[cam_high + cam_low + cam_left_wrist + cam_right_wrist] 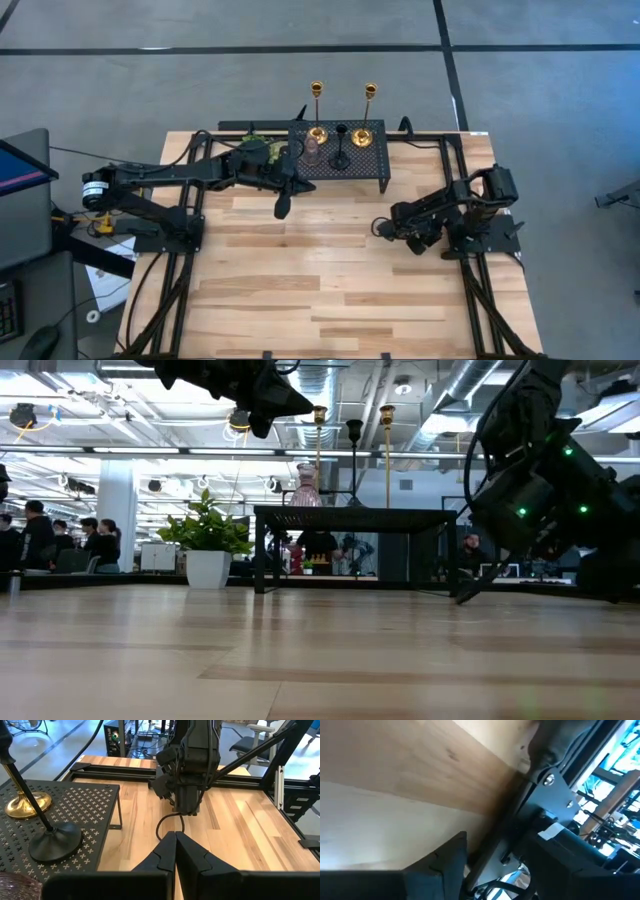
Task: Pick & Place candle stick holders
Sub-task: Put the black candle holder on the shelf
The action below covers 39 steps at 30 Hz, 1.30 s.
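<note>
Two gold candle stick holders [317,131] [363,131], a black stemmed one [341,160] and a squat pinkish one [311,150] stand by their bases on the black mesh stand [370,160] at the table's far middle. In the left wrist view the black holder's base [55,841] and one gold base [27,804] show on the mesh. My left gripper [175,845] is shut and empty, in the air just near-left of the stand [283,203]. My right gripper [384,228] is half open and empty, low at the table's right.
A small green potted plant [258,147] stands at the stand's left end, under my left arm. Black frame rails [190,215] run along the table's left, right and far edges. People sit in the room behind the table [40,540].
</note>
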Tool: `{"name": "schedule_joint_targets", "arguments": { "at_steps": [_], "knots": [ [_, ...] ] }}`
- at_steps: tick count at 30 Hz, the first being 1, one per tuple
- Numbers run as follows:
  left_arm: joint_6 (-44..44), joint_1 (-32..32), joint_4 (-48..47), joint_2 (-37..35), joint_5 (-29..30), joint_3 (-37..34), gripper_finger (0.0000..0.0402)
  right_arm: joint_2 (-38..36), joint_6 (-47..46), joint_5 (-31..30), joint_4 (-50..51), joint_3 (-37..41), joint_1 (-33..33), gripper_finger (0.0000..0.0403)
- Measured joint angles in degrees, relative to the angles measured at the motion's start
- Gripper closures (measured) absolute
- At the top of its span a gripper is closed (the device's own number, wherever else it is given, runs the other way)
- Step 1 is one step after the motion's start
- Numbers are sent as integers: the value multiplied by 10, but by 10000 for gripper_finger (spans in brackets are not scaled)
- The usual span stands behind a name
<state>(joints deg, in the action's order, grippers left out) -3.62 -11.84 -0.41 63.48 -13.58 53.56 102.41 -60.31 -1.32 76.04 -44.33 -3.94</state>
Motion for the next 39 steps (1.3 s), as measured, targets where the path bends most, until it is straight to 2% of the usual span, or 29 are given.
{"name": "schedule_joint_targets", "arguments": {
  "at_steps": [10,20,22,29,33,39],
  "knots": [
    [0,0,-12,0,0,0,395,0,-6,16,-29,19,-16,282],
    [0,0,-14,0,0,0,395,0,-17,29,-37,34,-32,283],
    [0,0,-14,0,0,0,395,0,-17,29,-36,34,-32,298],
    [0,0,-14,0,0,0,395,0,-34,28,-34,33,-31,389],
    [0,0,-14,0,0,0,395,0,-36,26,-30,28,-32,381],
    [0,0,-14,0,0,0,395,-7,-25,-2,-6,-10,-49,397]
  ]
}}
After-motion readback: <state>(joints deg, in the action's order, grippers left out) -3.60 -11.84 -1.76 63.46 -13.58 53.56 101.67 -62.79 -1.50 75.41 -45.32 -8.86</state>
